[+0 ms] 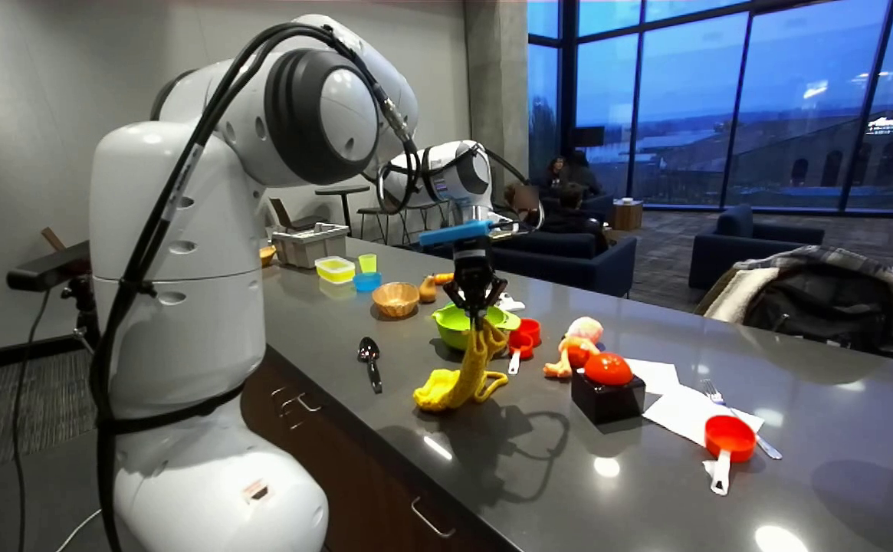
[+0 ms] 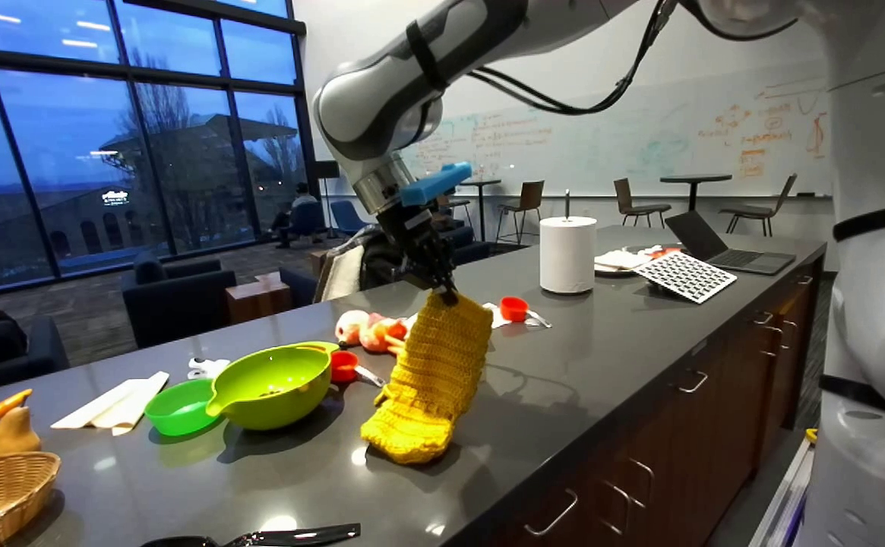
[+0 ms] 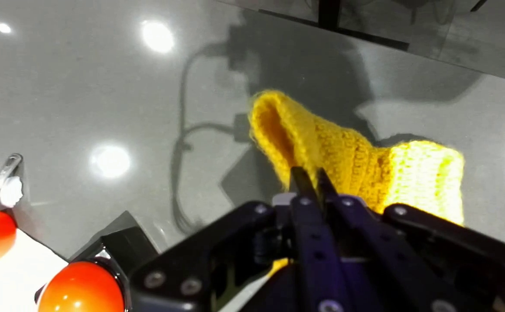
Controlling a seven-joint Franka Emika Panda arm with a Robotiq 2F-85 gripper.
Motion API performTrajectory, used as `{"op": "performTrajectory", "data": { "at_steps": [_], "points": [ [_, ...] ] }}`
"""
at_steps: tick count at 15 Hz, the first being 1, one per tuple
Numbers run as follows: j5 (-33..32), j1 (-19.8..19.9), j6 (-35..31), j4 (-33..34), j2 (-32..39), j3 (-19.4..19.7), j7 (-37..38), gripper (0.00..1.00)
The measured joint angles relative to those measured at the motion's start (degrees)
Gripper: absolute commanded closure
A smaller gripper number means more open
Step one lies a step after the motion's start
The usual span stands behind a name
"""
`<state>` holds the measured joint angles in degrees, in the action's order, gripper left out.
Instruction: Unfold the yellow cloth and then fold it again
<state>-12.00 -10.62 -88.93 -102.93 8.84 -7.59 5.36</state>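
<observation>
Above the worktop [image 2: 609,327], in an exterior view, the arm [image 2: 381,99] extends from 2 o'clock and bends downward; its jaws, pointing toward 5 o'clock, pinch the upper end of the yellow cloth [image 2: 442,365], whose lower end rests on the worktop. At the cloth's 9 o'clock, lime-green bowl [image 2: 290,410], contents unclear; from it, wicker basket [image 2: 1,482] (8 o'clock), green dish [image 2: 184,422] (9 o'clock).

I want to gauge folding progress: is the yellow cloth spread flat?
Not flat: the gripper holds the yellow cloth raised by its upper end, while its lower end rests bent on the counter.
</observation>
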Motion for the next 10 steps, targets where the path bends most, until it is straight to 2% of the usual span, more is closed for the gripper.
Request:
{"op": "performTrajectory", "data": {
  "at_steps": [4, 10],
  "points": [
    [0.2, 0.9, 0.3, 0.4, 0.8, 0.6, 0.8, 0.99],
    [3.3, 4.3, -0.2, -1.9, 1.2, 3.0, 2.0, 0.99]
  ]
}}
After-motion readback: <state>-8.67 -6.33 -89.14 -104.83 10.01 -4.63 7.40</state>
